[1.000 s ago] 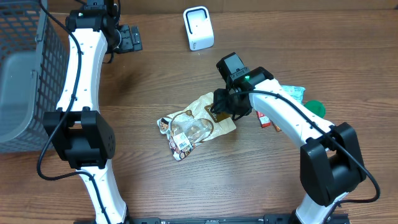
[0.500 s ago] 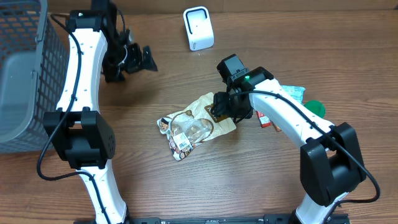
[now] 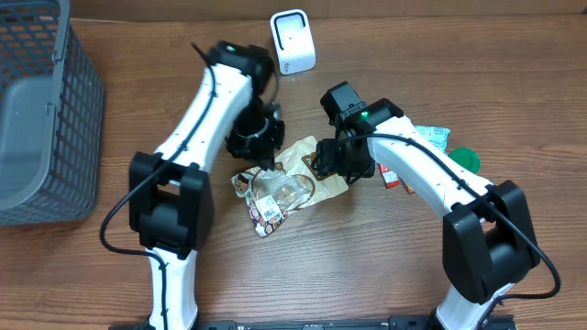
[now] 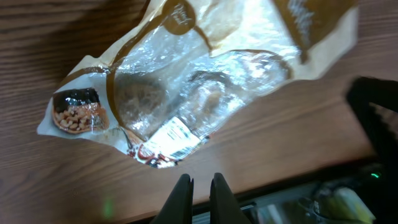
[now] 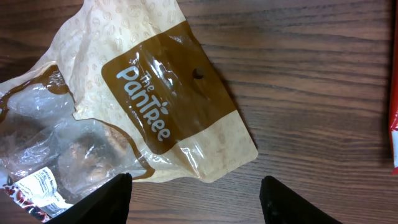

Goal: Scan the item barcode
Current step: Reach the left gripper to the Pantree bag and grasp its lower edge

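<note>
A tan and clear snack bag [image 3: 292, 179] printed "The PanTree" lies flat mid-table, its white barcode label [image 3: 269, 213] facing up at the near end. The white scanner [image 3: 293, 41] stands at the back. My left gripper [image 3: 261, 154] hovers over the bag's left upper edge. In the left wrist view the gripper [image 4: 200, 186] is shut with nothing between its fingers, and the bag [image 4: 205, 68] and label [image 4: 177, 138] lie ahead. My right gripper [image 3: 328, 160] is at the bag's right end. There it stands open [image 5: 196, 199] above the bag's brown corner [image 5: 168, 106], holding nothing.
A grey wire basket [image 3: 37, 110] fills the left side. Behind the right arm lie a red packet [image 3: 393, 176], a teal packet [image 3: 433, 137] and a green item [image 3: 464, 158]. The red packet's edge [image 5: 393, 124] shows at the right of the right wrist view.
My left arm has swung from the far back left over to the bag, and its jaws have gone from open to shut. The right arm and the bag have stayed put.
</note>
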